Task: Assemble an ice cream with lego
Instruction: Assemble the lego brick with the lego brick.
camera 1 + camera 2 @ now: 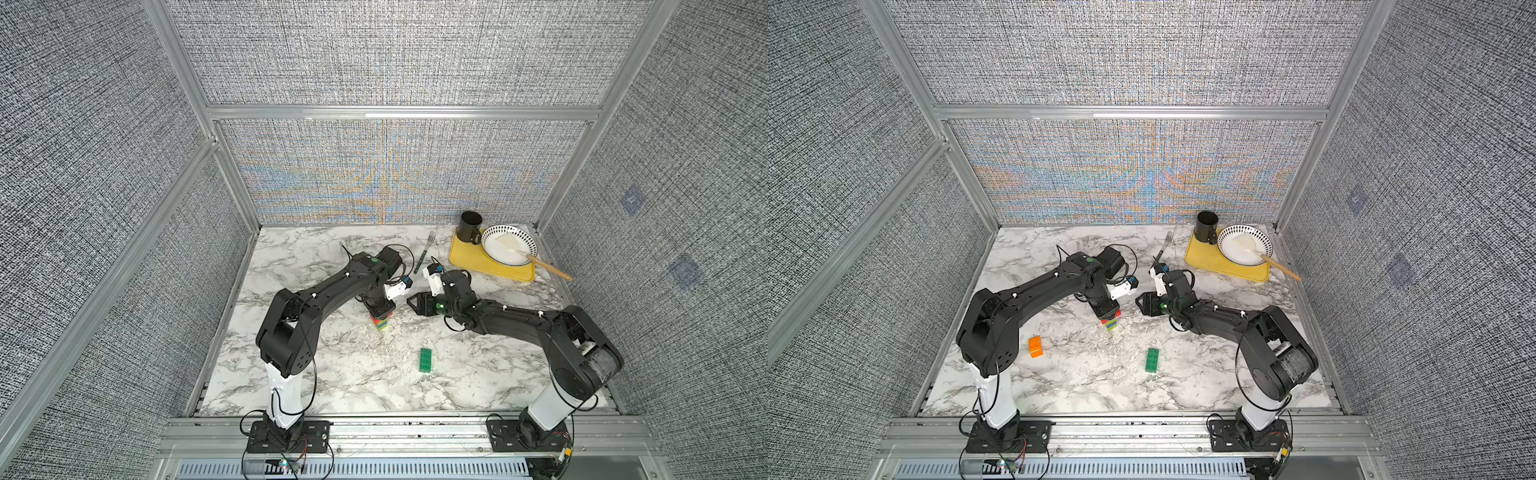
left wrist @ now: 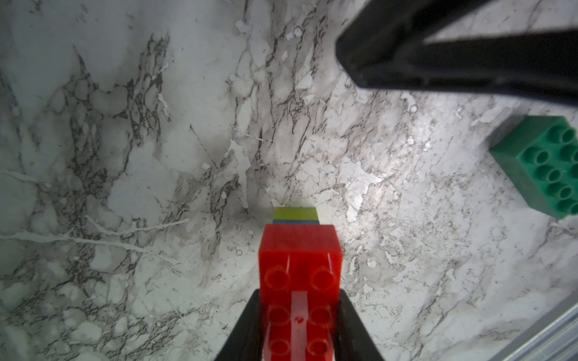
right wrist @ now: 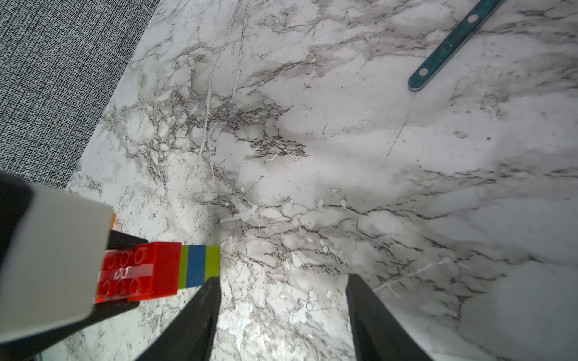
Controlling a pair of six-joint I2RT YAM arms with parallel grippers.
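My left gripper (image 1: 380, 309) (image 1: 1105, 309) points down at mid-table, shut on a red brick (image 2: 298, 265) by its long sides. That brick tops a narrow lime-blue-lime stem (image 3: 200, 265) (image 1: 382, 326). Whether the stem's lower end touches the marble I cannot tell. In the left wrist view the black fingers (image 2: 250, 318) press both sides of the red brick. A dark green long brick (image 1: 424, 360) (image 1: 1152, 360) (image 2: 544, 168) lies flat nearer the front. An orange brick (image 1: 1035, 346) lies beside the left arm; that arm hides it in a top view. My right gripper (image 1: 411, 300) (image 3: 283, 278) hangs open and empty just right of the stack.
At the back right a yellow tray (image 1: 465, 257) carries a black cup (image 1: 469, 226) and a patterned bowl (image 1: 509, 245) with a wooden-handled spatula (image 1: 548, 268). A fork (image 1: 426, 249) (image 3: 453, 47) lies behind the right gripper. Fabric walls close three sides.
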